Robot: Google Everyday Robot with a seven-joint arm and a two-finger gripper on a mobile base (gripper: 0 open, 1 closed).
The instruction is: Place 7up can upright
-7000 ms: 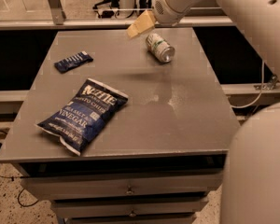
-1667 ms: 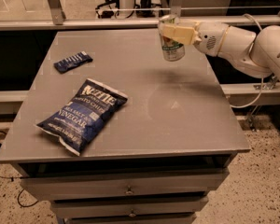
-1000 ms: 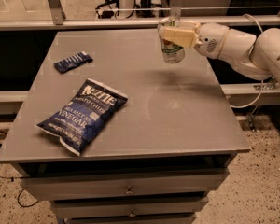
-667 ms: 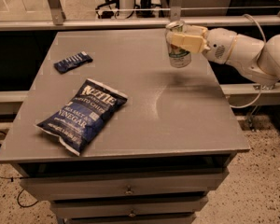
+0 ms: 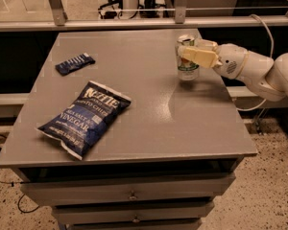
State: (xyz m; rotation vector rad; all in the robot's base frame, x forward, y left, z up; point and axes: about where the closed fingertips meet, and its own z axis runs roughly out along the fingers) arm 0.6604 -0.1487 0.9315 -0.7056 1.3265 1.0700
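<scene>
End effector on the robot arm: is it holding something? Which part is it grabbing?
Yes. The end effector holds the 7up can by its upper half, with its fingers closed around the can's sides. The can is upright.

The table [image 5: 149, 85] has a smooth, matt grey top with a faint sheen. At its far right, the 7up can [image 5: 187, 72] is shiny metal with a glossy label, clasped by the gripper [image 5: 186, 50] of matt cream plastic. On its near left, the chip bag [image 5: 84, 119] is crinkled and glossy, and on its far left lies a small dark glossy wrapper [image 5: 75, 63].
</scene>
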